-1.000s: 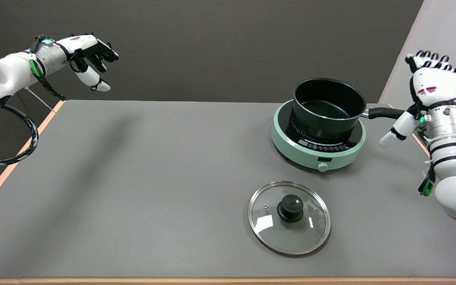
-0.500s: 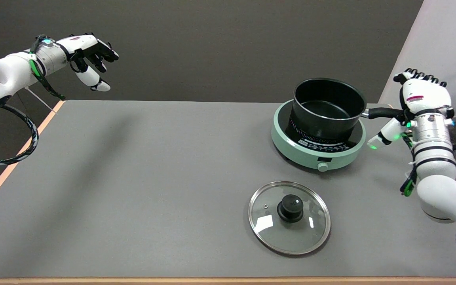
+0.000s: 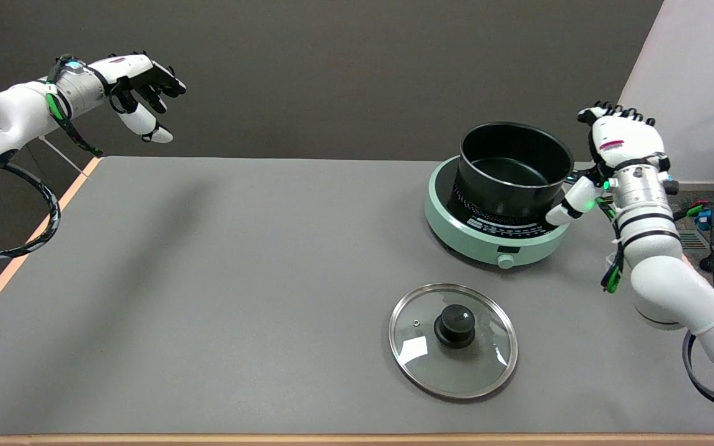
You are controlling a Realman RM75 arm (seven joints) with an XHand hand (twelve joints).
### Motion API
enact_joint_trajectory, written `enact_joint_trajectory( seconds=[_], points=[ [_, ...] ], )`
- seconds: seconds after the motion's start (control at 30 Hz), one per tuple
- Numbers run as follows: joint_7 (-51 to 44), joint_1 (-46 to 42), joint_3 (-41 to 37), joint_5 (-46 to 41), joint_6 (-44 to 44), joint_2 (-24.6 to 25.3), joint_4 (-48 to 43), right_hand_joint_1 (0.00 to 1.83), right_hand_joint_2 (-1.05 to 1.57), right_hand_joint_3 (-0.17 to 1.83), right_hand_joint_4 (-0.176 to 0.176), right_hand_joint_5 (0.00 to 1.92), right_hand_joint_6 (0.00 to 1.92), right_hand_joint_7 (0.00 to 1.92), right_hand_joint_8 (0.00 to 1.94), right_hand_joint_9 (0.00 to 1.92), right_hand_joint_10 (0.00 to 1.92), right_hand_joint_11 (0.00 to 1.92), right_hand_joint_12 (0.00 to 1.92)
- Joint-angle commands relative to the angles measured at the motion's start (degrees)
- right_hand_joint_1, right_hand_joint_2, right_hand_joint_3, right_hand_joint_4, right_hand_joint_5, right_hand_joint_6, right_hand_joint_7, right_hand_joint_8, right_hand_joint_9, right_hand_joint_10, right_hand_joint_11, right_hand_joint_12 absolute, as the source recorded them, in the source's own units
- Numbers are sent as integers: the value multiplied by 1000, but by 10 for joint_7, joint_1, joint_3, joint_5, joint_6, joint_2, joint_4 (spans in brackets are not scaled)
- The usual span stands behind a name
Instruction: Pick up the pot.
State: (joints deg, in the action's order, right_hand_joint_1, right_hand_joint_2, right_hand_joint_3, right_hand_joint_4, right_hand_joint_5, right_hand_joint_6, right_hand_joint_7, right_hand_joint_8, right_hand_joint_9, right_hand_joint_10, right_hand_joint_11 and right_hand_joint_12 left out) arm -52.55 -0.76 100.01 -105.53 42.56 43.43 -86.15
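Pot (image 3: pixel 514 170) black, empty, sits upright on a mint-green round cooker (image 3: pixel 498 232) at the far right of the grey tabletop (image 3: pixel 208 279). Its black handle points right, toward the arm, and is almost wholly hidden behind the right hand (image 3: pixel 617 155); only a short stub shows by the pot wall.

Right hand at the handle, back of hand toward the camera, fingers pointing up and apart at the top, thumb (image 3: pixel 571 204) stretched down and left with its tip at the pot wall just above the cooker rim. No closed hold visible; it looks spread around the handle, holding nothing, though the palm side is out of sight.

Glass lid (image 3: pixel 453 339) with black knob lies flat nearer the front edge, well apart from the cooker.

Step in hand, by my judgement: settling on the handle before closing.
- Seat the handle deep in the palm, close to the pot wall, so the pot does not droop when raised.
- Bring the thumb off the pot wall and under or around the handle.
- Close firmly before any lift; then raise straight up to clear the cooker without dragging it.
- Keep the pot level.
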Motion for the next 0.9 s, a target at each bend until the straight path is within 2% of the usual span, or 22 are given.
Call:
enact_joint_trajectory(
  seconds=[0.03, 0.27, 0.5, 0.9],
  points=[
    [-114, -10, -33, -103, -24, -57, -25, 1336, -512, 714, -117, 352, 352, 352, 352, 352, 352, 352, 352],
    [-126, -31, -30, -140, 7, -103, -51, 1337, -514, 725, -120, 363, 363, 363, 363, 363, 363, 363, 363],
    [-133, -34, -31, -187, -23, -105, -54, 1336, -516, 730, -121, 365, 365, 365, 365, 365, 365, 365, 365],
    [-218, -34, -46, -307, -66, -109, -66, 1318, -575, 811, -115, 282, 282, 282, 282, 282, 282, 282, 282]
  ],
)
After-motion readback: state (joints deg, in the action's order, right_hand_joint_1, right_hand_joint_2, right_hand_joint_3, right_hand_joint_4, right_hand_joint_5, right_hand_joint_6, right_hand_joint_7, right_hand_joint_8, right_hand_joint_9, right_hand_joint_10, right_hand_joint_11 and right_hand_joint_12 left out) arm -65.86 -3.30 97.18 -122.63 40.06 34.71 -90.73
